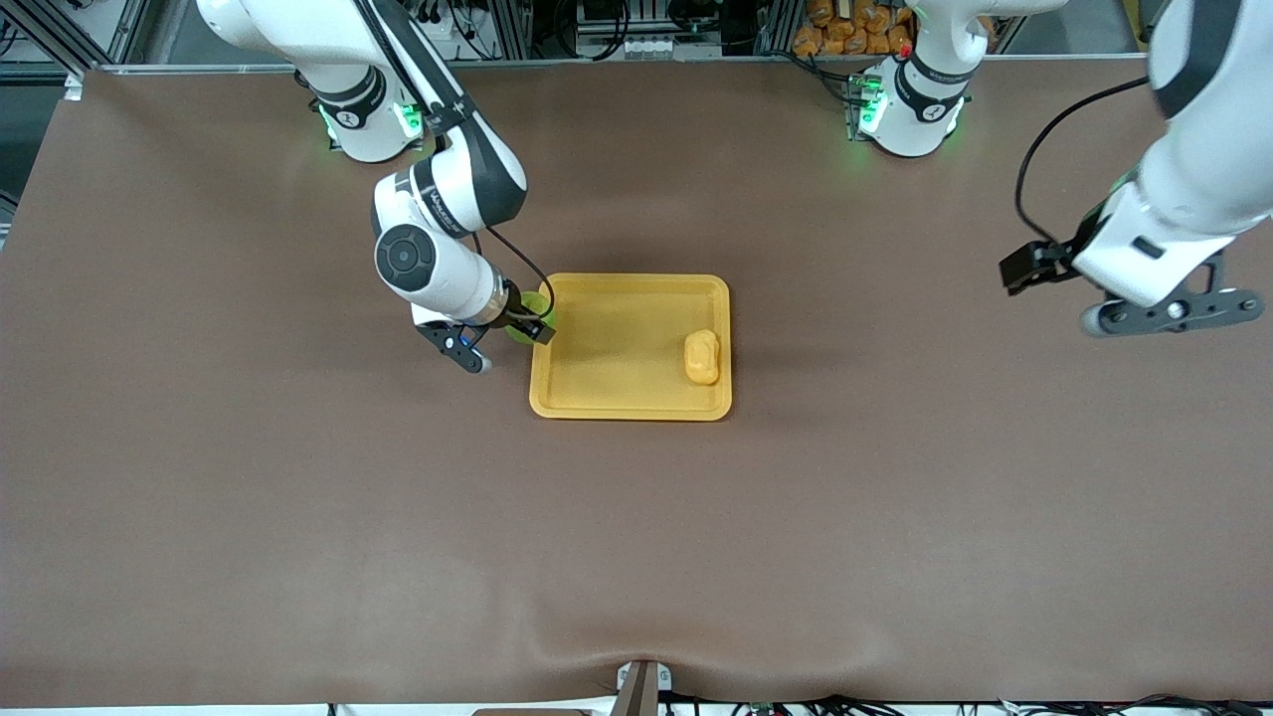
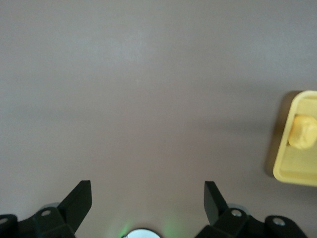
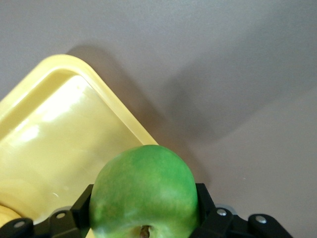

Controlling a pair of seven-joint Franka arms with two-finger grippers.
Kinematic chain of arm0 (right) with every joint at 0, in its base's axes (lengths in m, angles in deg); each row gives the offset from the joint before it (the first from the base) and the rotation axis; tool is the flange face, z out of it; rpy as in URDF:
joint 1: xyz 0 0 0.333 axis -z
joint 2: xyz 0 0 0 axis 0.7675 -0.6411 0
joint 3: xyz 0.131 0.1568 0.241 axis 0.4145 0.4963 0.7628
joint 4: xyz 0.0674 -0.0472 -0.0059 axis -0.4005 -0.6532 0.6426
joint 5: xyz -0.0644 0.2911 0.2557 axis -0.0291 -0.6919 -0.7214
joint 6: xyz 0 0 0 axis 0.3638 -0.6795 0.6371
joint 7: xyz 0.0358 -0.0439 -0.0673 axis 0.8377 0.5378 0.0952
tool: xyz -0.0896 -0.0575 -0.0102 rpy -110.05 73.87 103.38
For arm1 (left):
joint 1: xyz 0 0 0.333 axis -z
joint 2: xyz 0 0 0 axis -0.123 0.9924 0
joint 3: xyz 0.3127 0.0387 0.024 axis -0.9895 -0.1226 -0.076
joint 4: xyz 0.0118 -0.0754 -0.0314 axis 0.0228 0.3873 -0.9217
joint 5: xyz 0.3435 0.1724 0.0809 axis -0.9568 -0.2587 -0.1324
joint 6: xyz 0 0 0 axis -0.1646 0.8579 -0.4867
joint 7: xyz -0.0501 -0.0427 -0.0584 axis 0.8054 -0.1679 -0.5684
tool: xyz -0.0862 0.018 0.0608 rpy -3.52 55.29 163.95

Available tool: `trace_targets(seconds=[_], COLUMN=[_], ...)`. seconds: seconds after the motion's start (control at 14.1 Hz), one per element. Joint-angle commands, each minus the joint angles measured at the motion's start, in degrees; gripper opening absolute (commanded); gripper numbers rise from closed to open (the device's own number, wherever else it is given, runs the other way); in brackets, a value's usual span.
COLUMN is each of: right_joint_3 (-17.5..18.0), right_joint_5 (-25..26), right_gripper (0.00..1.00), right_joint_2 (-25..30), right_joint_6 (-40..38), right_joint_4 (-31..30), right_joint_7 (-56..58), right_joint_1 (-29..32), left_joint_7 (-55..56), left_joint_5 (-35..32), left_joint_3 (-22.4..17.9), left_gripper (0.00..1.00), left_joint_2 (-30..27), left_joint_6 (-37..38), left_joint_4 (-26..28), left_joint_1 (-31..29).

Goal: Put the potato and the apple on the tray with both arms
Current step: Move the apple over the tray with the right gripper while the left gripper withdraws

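The yellow-orange tray (image 1: 617, 348) lies mid-table. The potato (image 1: 701, 357) rests inside it, by the rim toward the left arm's end. My right gripper (image 1: 527, 324) is shut on the green apple (image 1: 536, 302) and hangs over the tray's rim at the right arm's end. In the right wrist view the apple (image 3: 143, 193) fills the space between the black fingers (image 3: 81, 203), with the tray's rim (image 3: 64, 144) just under it. My left gripper (image 1: 1174, 310) hangs open and empty over bare cloth at the left arm's end. Its wrist view shows the tray's rim (image 2: 292, 174) and the potato (image 2: 303, 131).
A brown cloth (image 1: 298, 497) covers the whole table, with a raised fold at the front edge (image 1: 641, 656). Orange items (image 1: 855, 25) sit off the table past the arm bases.
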Motion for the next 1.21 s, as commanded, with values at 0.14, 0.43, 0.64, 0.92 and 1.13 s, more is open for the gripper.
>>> trace_targets(seconds=[0.14, 0.43, 0.64, 0.92, 1.13], right_joint_3=[-0.52, -0.52, -0.52, -0.52, -0.60], right_joint_5=[-3.32, -3.32, -3.32, -3.32, -3.15], right_gripper=[0.00, 0.00, 0.00, 0.14, 0.95], right_joint_2=[-3.99, -7.24, -8.83, -10.94, -12.26], right_joint_6=[2.08, 3.92, 5.95, 6.75, 6.57], right_joint_4=[3.18, 5.03, 5.04, 5.91, 7.32], right_joint_7=[-2.95, -5.51, -5.95, -7.45, -9.55], right_joint_1=[-2.26, -3.85, -4.99, -5.69, -5.69], left_joint_7=[-5.26, -5.53, -5.96, -6.32, -8.77], left_joint_5=[1.46, 1.11, 1.72, 1.90, 4.44], left_joint_3=[0.03, 0.03, -0.94, -0.32, -1.54], left_gripper=[1.00, 1.00, 1.00, 1.00, 1.00], left_joint_2=[-2.78, -2.78, -4.19, -6.55, -7.17], left_joint_6=[2.53, 2.62, 2.71, 4.38, 4.29], left_joint_4=[1.01, 0.93, 1.01, 1.10, 1.10], left_joint_1=[-1.79, -1.79, -2.49, -2.40, -2.23])
